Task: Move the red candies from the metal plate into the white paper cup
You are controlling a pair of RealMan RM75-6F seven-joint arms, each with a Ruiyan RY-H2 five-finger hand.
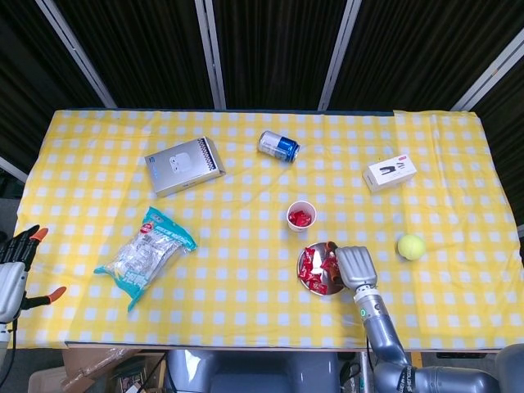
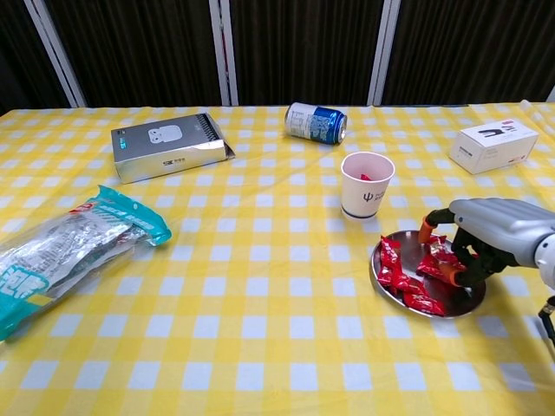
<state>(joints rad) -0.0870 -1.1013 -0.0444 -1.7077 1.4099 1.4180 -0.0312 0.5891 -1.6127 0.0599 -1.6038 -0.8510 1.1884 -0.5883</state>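
Glinting red candies (image 2: pixel 408 277) heap the metal plate (image 2: pixel 468 299) beneath right hand (image 2: pixel 486 238).

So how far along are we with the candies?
Partly done: the white paper cup already holds some red candy. The right robot hand is down on the metal plate, fingers around a candy; a firm grip is unclear. Several red candies remain.
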